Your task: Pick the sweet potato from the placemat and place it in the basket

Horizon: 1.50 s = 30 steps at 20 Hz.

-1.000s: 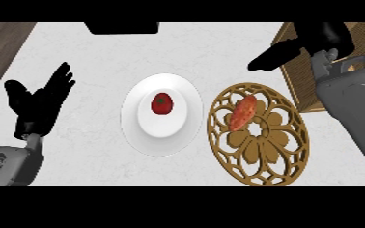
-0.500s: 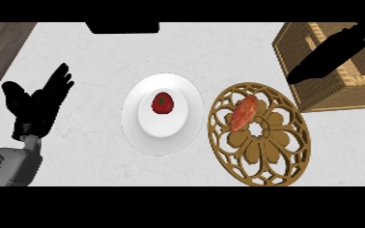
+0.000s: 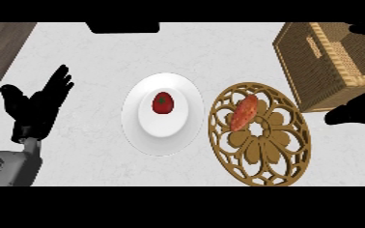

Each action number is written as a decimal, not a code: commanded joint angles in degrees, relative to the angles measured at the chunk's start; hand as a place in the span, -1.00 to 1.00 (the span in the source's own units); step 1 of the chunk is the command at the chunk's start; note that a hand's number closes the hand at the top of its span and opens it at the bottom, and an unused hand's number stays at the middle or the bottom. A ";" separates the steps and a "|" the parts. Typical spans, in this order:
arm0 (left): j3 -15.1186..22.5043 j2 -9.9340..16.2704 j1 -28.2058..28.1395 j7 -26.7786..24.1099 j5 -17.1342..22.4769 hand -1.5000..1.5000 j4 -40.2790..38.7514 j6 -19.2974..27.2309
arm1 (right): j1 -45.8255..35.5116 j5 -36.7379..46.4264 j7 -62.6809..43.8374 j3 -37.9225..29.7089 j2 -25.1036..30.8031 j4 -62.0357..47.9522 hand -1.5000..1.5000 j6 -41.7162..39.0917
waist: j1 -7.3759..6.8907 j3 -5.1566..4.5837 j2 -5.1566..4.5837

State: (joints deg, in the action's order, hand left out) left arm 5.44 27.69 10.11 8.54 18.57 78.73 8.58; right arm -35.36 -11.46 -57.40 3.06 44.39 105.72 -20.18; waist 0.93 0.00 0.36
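While my right hand [image 3: 346, 114] has dropped back to the view's edge, fingers unreadable, the potato [image 3: 245, 112] sits ungrasped on the placemat [image 3: 267, 162] beside it, basket [image 3: 321, 65] beyond. My left hand [image 3: 39, 104] rests, fingers spread.

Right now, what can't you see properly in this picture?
- Right hand: head view, cut off by the right edge; only a dark shape shows, so its fingers cannot be made out.
- Basket: head view, its far side runs past the right edge and the inside is hidden.
- Dark object at the top: cut off by the top edge, cannot tell what it is.
- Left hand: open, resting at the left.
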 commanded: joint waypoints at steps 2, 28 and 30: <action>-1.26 0.12 1.04 1.55 -0.65 0.00 0.21 -1.17 | 13.83 6.36 2.84 -2.01 -3.71 9.58 -1.00 4.84 | -0.01 0.04 -0.18; -6.55 -4.84 2.16 2.37 -7.25 0.00 0.26 -5.08 | 19.20 37.65 33.71 7.36 -28.65 -23.14 -1.00 17.46 | -1.18 0.01 -0.39; -7.54 -5.97 1.02 0.92 -7.19 0.00 -1.13 -6.36 | 21.17 40.04 29.65 9.15 -30.08 -19.05 -1.00 16.84 | -0.99 -0.01 -0.34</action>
State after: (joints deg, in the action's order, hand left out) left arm -0.90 22.80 12.40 10.81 12.29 77.87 3.12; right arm -15.69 25.74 -27.30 10.84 16.16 87.43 -2.90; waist -0.17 0.01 -0.03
